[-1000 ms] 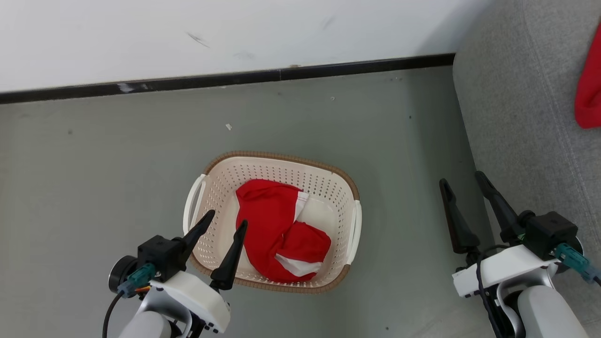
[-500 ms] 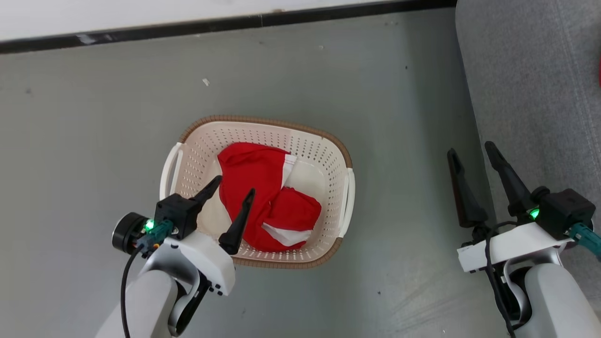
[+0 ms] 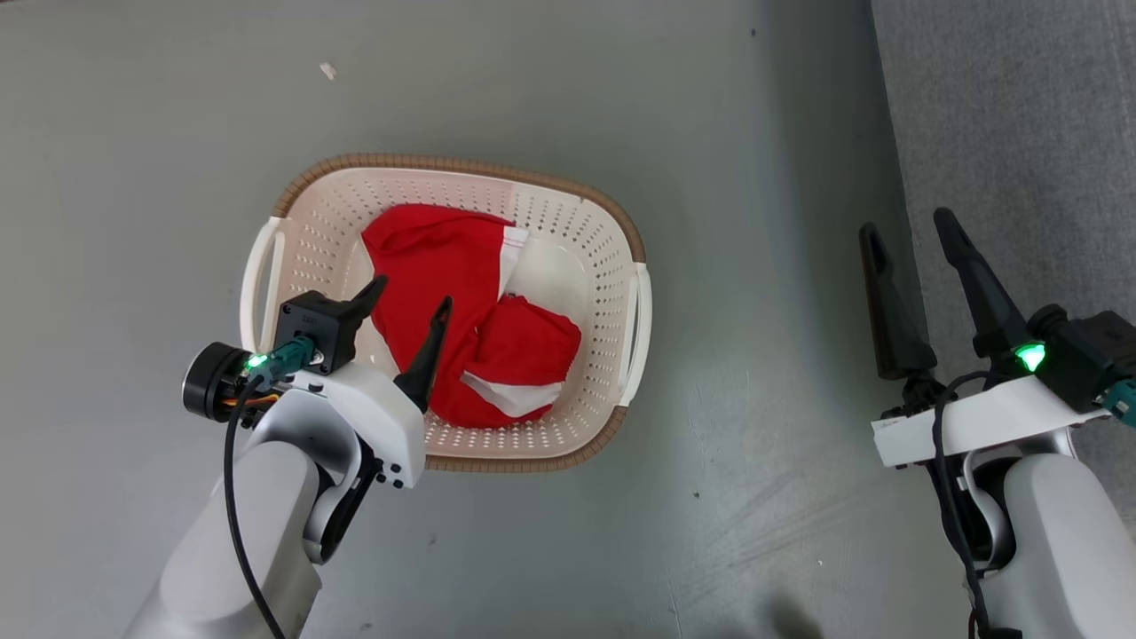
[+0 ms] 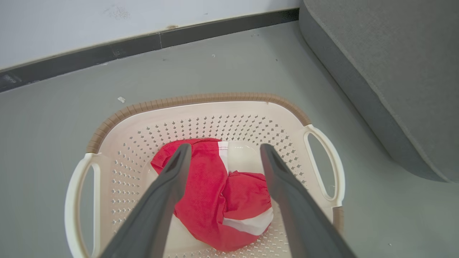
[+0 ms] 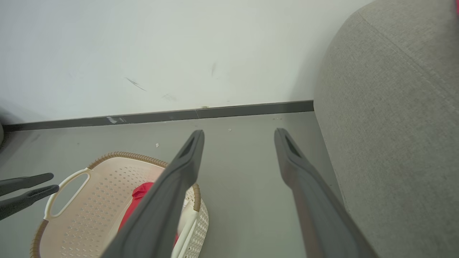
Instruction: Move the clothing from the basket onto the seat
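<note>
1. Two grippers are out, and neither carries anything. The left gripper hangs over the near left part of the basket. Its fingers are spread wide and aimed down at the clothing. In the left wrist view they frame the red heap and seem not to touch it yet.
2. The right gripper has its fingers just as wide. It sits across the seat's edge, one finger over bare floor and the other over the seat.
3. The basket stands on the floor, well apart from the wall. The clothing lies crumpled on its bottom, red with white panels, and all of it is below the rim.
4. The seat runs along the floor's right side, past a strip of open floor.
5. Risks, as I judge them:
   - The left fingers come in close to the basket's near side, so a straight descent could strike the rim or catch a perforation.
   - A shallow pinch on one fold may slip out during the lift.
   - The pieces look tangled, so one could drag another over the rim and drop it on the floor.
   - The basket looks light, so snagged cloth could tip or slide it.
   - A trailing end might fall short of the seat.
</note>
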### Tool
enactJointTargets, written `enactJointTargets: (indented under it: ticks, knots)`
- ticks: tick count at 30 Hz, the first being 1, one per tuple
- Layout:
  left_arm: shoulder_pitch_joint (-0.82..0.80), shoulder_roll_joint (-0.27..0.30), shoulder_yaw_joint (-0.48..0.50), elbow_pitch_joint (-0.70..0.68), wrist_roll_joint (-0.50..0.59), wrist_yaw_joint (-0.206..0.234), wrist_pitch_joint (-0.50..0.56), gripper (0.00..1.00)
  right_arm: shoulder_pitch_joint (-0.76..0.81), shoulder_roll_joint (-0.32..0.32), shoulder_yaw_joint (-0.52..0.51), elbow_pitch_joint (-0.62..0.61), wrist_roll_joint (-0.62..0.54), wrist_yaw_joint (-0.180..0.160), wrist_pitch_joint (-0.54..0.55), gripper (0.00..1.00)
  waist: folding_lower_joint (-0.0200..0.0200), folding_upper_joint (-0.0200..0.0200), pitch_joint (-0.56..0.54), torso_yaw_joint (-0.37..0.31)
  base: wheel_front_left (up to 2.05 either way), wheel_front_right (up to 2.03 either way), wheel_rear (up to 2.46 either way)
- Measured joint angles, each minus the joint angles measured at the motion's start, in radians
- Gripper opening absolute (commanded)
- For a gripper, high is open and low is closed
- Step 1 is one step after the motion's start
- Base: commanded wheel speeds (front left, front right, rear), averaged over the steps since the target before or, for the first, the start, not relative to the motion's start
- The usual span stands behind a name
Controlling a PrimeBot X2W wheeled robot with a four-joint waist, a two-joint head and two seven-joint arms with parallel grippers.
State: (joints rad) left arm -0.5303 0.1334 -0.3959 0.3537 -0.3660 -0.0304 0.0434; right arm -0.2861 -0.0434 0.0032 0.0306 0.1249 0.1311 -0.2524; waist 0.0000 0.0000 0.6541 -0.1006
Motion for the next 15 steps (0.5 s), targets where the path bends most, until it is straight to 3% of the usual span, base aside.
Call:
enactJointTargets:
  ticks: [15]
  knots:
    - [-0.121,-0.007,0.011,0.069,0.019,0.032,0.040,1.00,-0.054,0.000,0.012,-0.017,0.016,0.000,0.000,1.00,0.0000,0.0000,0.128,-0.042,0.00,0.00,0.00]
